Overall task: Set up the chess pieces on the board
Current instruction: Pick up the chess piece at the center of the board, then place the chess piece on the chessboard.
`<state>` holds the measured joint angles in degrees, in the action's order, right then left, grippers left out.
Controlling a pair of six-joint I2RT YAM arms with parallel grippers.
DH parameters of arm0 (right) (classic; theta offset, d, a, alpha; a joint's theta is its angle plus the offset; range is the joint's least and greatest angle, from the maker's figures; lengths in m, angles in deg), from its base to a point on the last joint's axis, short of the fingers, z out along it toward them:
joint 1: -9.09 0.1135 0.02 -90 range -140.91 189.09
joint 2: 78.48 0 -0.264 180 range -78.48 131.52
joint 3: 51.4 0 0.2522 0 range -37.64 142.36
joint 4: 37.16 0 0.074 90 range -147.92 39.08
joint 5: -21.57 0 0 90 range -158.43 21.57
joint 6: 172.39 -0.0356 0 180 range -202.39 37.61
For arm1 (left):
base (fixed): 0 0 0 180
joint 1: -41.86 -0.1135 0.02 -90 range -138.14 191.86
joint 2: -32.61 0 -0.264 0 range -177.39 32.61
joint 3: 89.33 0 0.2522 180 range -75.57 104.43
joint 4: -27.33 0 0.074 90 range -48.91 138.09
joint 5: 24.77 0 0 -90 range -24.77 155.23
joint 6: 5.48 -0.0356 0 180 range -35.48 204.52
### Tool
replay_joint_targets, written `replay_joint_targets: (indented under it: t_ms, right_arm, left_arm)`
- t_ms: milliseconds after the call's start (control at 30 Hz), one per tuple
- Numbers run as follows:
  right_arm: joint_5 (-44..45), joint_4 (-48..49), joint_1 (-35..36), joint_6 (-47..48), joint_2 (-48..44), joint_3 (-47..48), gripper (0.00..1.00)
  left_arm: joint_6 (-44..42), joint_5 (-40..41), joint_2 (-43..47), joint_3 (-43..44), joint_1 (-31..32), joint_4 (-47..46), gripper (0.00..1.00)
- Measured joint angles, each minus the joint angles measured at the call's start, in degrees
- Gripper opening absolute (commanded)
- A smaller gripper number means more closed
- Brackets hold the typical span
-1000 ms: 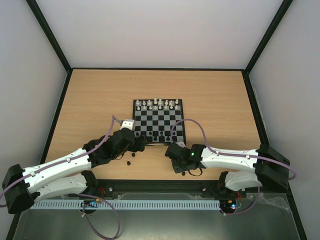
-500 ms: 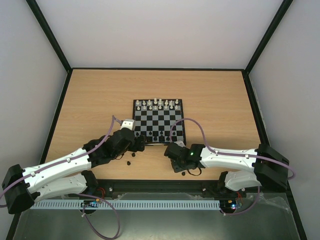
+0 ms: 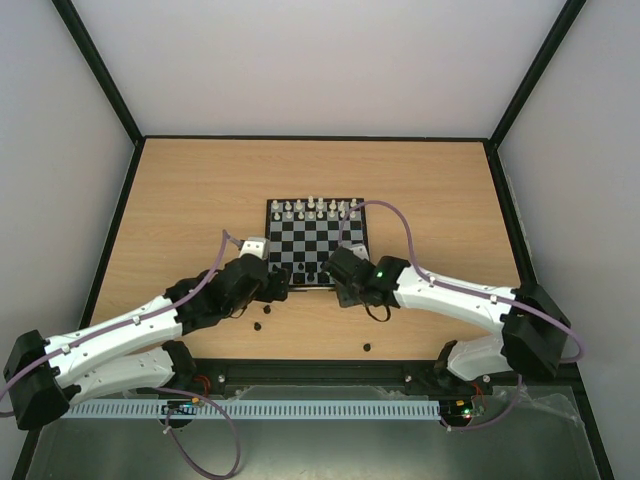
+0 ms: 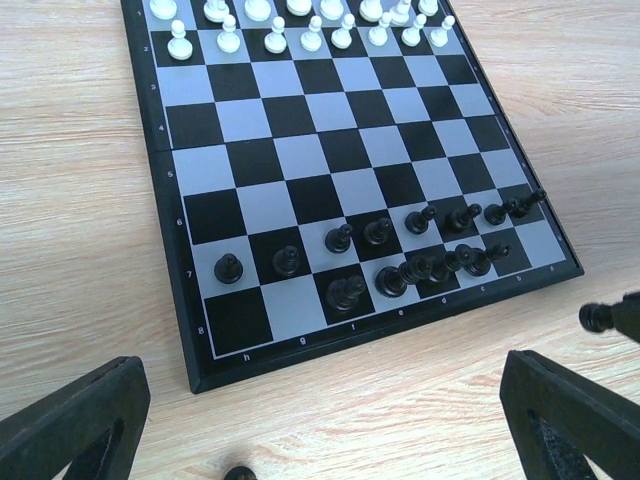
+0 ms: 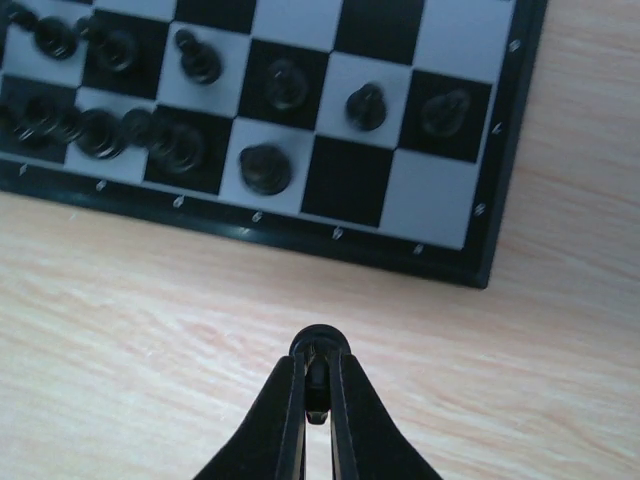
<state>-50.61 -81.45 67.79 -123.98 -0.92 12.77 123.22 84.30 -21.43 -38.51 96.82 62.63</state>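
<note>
Carrying a single black piece [image 5: 318, 340] pinched between its closed fingertips, the right gripper [image 5: 318, 365] hangs over bare table [image 5: 150, 330] just short of the near border of the board [image 3: 315, 240], at lower centre of its wrist view. Against the overhead frame of a second ago, this arm has swung from the lower centre of the table up to the board's near edge, and its fingers have closed. Judgement: pickup completed, placement pending. Kind of piece: too blurred to say.

The left gripper [image 4: 320, 430] is unchanged, fingers spread wide, over the near left corner.

The black chess pieces [image 4: 400, 250] stand unevenly along the two nearest ranks; the white pieces [image 4: 270, 30] fill the far ranks. One loose piece [image 3: 367, 347] lies at bottom centre of the overhead view and a pair of loose pieces [image 3: 257, 325] beside the left arm. Setup is incomplete.
</note>
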Motion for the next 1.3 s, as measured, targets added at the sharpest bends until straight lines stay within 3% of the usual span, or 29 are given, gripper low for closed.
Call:
replay_joint_targets:
  t_ms: [300,933,1300]
  right_arm:
    - [-0.57,1.22,-7.54,6.14,5.46,2.80,0.02]
    - [-3.67,5.55,-11.08,11.58,14.32,6.49,0.03]
    - [-4.02,6.78,-11.45,12.52,15.47,6.64,0.14]
  left_arm:
    - [-0.39,-0.02,0.26,0.00,-1.07,0.26,0.99]
    - [-1.18,-0.28,0.26,0.00,-2.64,0.26,0.99]
    - [-1.49,-1.01,-0.39,0.00,-3.30,0.22,0.99]
